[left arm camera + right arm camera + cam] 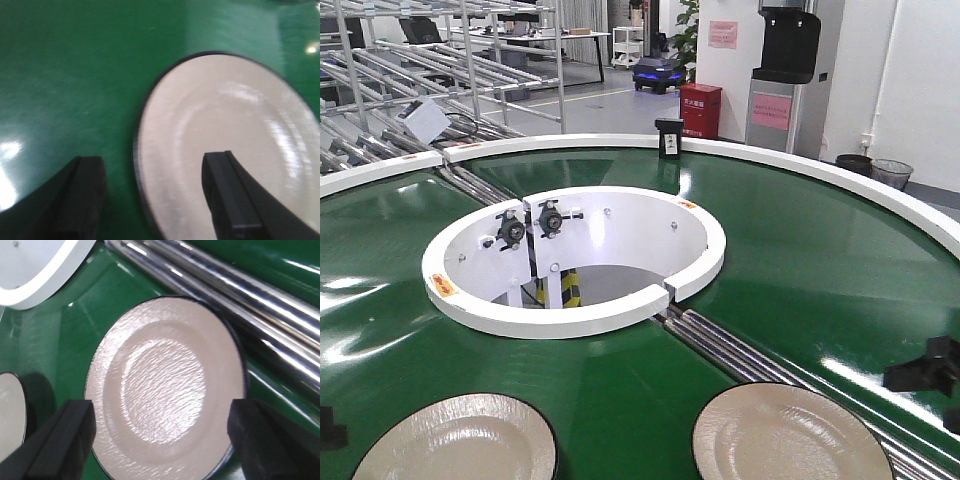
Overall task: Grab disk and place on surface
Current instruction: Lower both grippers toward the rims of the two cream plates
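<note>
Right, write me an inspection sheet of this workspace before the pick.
surface: dark tabletop not in view; only the green belt shows.
job's things: left disk and right disk lie flat on the belt, apart.
clutter: small black stand at the belt's far edge.
grippers: left gripper open, straddling the left disk's edge; right gripper open over the right disk, a finger at each side.
cables: nothing seen near the grippers.
surroundings: white inner ring, steel rollers, racks, red cabinet.

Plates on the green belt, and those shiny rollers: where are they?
Left plate [460,445]: front view, its sunken middle.
Right plate [785,440]: front view, its sunken middle.
Steel rollers [260,310]: right wrist view, at the upper right.
</note>
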